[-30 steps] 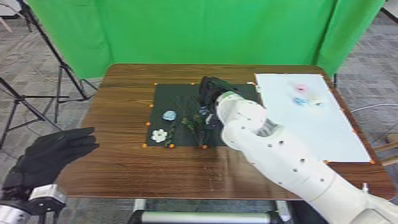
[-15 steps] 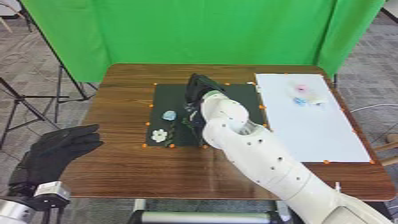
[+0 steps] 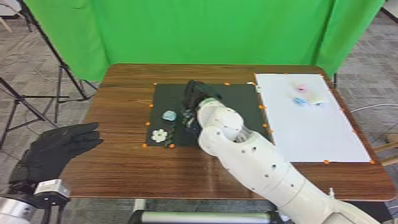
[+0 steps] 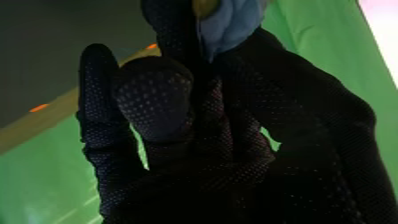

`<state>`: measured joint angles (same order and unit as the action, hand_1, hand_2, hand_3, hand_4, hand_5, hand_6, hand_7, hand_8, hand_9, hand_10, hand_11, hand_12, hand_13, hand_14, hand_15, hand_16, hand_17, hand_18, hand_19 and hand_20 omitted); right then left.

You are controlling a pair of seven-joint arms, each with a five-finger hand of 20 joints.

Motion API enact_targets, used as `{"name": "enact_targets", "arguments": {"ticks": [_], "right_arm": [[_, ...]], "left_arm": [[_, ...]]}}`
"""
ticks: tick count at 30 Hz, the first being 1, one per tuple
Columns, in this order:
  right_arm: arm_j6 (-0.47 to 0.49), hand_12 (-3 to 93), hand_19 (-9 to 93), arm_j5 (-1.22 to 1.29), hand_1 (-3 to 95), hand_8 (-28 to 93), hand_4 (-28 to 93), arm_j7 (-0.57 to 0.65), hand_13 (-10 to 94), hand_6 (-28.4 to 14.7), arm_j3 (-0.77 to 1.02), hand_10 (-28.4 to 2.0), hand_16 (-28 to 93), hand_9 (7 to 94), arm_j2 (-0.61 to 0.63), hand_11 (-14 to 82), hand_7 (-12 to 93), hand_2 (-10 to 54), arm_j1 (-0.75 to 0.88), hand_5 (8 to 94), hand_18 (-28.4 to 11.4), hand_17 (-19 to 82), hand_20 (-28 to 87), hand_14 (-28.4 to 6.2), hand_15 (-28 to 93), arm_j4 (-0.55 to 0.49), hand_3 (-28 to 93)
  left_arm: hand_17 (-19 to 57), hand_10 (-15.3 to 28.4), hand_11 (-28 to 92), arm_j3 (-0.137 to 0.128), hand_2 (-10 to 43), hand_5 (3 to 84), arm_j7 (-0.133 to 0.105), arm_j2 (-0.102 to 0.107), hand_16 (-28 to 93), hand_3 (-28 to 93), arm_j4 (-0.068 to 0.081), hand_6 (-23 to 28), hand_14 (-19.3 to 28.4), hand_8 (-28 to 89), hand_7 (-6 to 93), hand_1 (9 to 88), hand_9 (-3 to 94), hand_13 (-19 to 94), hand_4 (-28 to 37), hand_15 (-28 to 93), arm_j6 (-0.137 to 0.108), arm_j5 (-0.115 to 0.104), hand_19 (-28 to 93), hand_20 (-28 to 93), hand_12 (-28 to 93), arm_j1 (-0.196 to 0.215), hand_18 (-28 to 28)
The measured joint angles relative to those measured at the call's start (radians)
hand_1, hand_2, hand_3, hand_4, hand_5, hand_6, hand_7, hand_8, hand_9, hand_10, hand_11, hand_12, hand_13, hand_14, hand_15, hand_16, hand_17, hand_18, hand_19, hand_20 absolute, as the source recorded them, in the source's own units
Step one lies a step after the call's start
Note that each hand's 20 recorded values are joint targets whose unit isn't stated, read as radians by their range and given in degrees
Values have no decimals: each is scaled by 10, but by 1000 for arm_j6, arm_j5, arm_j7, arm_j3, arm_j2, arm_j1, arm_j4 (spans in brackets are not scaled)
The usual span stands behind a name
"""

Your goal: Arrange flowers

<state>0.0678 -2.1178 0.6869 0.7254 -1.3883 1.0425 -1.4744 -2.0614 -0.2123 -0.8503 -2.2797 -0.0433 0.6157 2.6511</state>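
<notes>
Leftward above the table and its black mat, the right robot hand had moved, its thumb and fingers clamped on a blue flower. Lower left, the left robot hand had relaxed fingers. Pale-blue and white flowers lay below and left of the right robot hand.
</notes>
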Motion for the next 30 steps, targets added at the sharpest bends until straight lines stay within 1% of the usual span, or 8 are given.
{"name": "enact_targets", "arguments": {"ticks": [6, 8, 13, 22, 25, 27, 30], "right_arm": [[-6, 369, 828, -3, 507, -4, -283, 6, 764, -23, 4, -65, 262, 832, 0, 171, 363, -95, 6, 702, -195, 268, 112, -48, 682, 14, 746], [-4, 365, 825, -3, 495, -8, -283, 6, 753, -28, 6, -71, 261, 824, -1, 171, 353, -95, 7, 695, -200, 257, 113, -56, 687, 14, 747], [14, 321, 819, -5, 459, -5, -283, 4, 735, -33, 10, -90, 247, 790, -3, 224, 308, -95, 10, 691, -208, 245, 121, -67, 697, 9, 764], [24, 285, 815, -70, 433, -8, -283, -9, 718, -34, -4, -106, 253, 765, -2, 275, 278, -95, 10, 686, -218, 237, 133, -79, 730, 3, 782], [27, 257, 813, -78, 413, -33, -283, -9, 707, -34, -7, -121, 254, 747, -2, 315, 262, -95, 7, 682, -223, 234, 138, -86, 737, 3, 796], [32, 252, 812, -81, 408, -47, -283, -7, 694, -33, -7, -128, 259, 736, -2, 333, 257, -95, 6, 678, -226, 231, 140, -95, 749, 3, 799], [43, 238, 811, -92, 402, -87, -283, -7, 685, -33, -7, -136, 260, 717, -2, 366, 253, -95, 5, 675, -229, 228, 143, -98, 759, 3, 802]], "left_arm": [[-95, 232, 373, 1, 56, 510, -2, 2, -122, 790, 0, 157, 284, -84, 139, 275, 414, 287, -172, 604, 0, -1, 587, 158, 106, 0, 225], [-94, 232, 373, 2, 56, 510, -2, 2, -121, 791, 0, 157, 284, -84, 138, 275, 414, 288, -172, 605, 0, -1, 587, 158, 106, -1, 225], [-95, 232, 373, 5, 56, 510, -1, 1, -121, 791, 1, 156, 284, -83, 139, 275, 414, 288, -171, 605, 1, -1, 587, 158, 106, -4, 225], [-94, 232, 376, 6, 56, 510, 0, 2, -121, 790, 1, 156, 284, -85, 139, 276, 414, 291, -170, 610, 1, -2, 589, 160, 107, -6, 226], [-94, 232, 375, 7, 56, 509, 0, 4, -123, 791, 1, 156, 284, -84, 139, 276, 415, 291, -169, 611, 1, -3, 588, 160, 106, -7, 226], [-94, 232, 376, 8, 56, 510, 0, 6, -123, 790, 1, 157, 284, -84, 139, 276, 415, 291, -169, 611, 0, -4, 589, 160, 106, -7, 226], [-94, 233, 376, 8, 56, 509, -1, 10, -123, 792, 1, 156, 284, -84, 139, 275, 415, 291, -168, 612, 0, -7, 588, 160, 106, -7, 225]]}}
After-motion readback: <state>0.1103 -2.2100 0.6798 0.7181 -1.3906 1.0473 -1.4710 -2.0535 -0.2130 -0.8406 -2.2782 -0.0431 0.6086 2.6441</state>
